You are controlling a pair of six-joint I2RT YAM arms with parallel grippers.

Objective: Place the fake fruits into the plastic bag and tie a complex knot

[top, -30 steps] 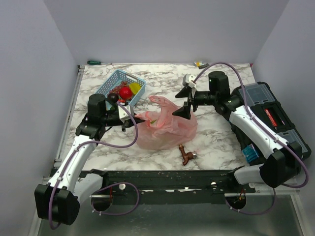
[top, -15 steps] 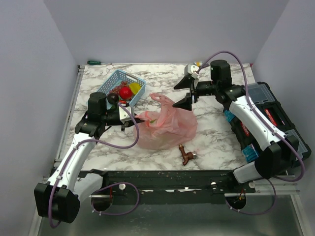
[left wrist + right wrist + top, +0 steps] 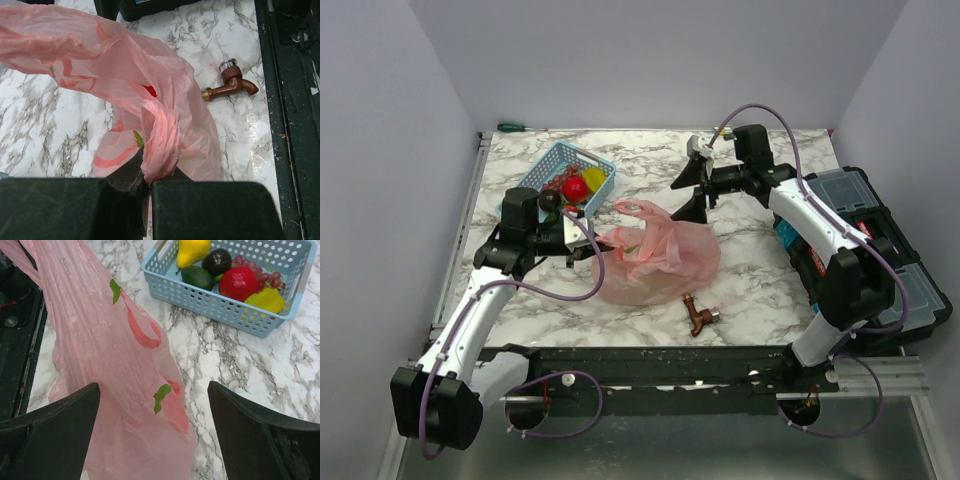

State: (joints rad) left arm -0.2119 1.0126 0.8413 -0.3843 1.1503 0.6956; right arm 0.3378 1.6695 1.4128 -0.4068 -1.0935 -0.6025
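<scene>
The pink plastic bag (image 3: 657,256) lies crumpled mid-table. My left gripper (image 3: 588,247) is shut on a bunched fold of its left edge (image 3: 160,145); the pink twist runs into the closed jaws of that gripper (image 3: 147,182). My right gripper (image 3: 692,196) hovers open above the bag's far right side, and the bag (image 3: 100,355) spreads below its jaws (image 3: 152,387) with nothing gripped. The fake fruits (image 3: 576,187) sit in the blue basket (image 3: 604,163): a yellow pear (image 3: 192,250), a dark one (image 3: 216,261), a green one (image 3: 197,276) and a red one (image 3: 239,282). No knot is in view.
A brown tap (image 3: 699,314) lies near the front edge, right of the bag, also in the left wrist view (image 3: 230,85). A black toolbox (image 3: 865,225) stands along the right side. A green-handled screwdriver (image 3: 515,127) rests at the back left.
The right arm has swung its elbow toward the back, and its open gripper has dropped slightly toward the bag. The left arm holds still on the bag.
</scene>
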